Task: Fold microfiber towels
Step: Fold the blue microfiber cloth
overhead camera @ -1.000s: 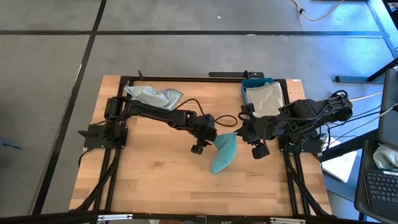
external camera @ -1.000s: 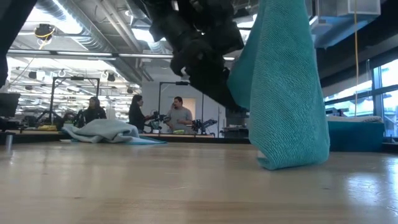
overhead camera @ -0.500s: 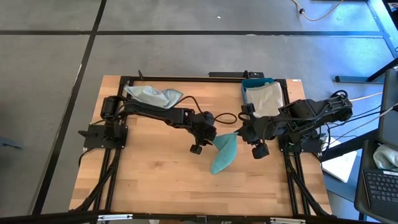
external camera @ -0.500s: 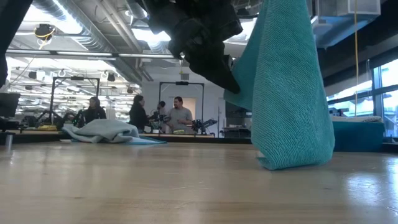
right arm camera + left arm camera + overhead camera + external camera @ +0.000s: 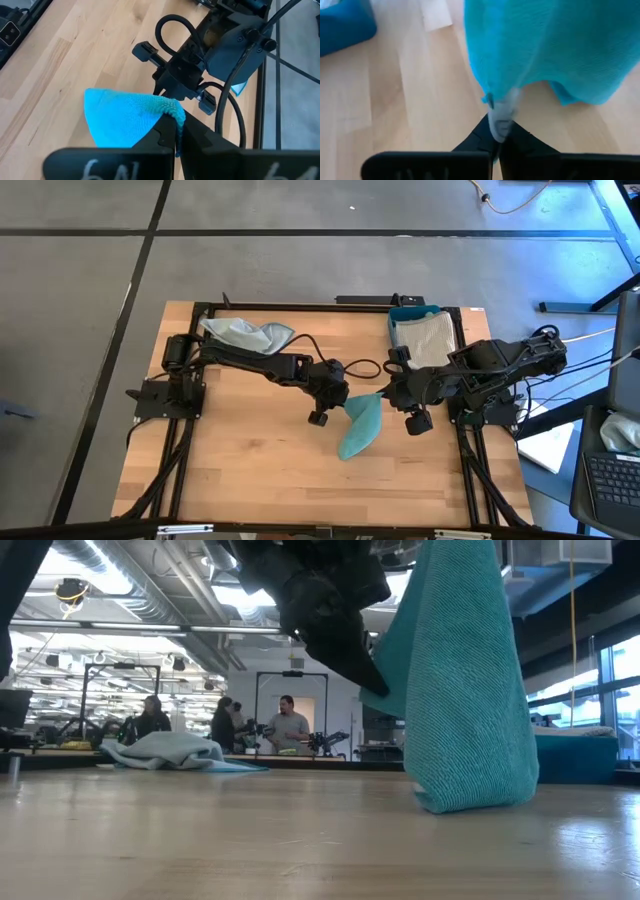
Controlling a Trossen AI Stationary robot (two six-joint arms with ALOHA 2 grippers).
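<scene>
Mid-table: teal towel [image 5: 358,427] hangs between both grippers. Left gripper [image 5: 499,142] pinches its white tag [image 5: 501,114]; right gripper [image 5: 176,131] clamps a corner. Towel top cropped in low view.

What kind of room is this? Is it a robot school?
Probably a robotics lab or workshop. Two dark robot arms work at a wooden table, holding up a teal towel. Behind it are people standing among more metal-framed work stations, with bare pipes and ducts on the ceiling.
</scene>
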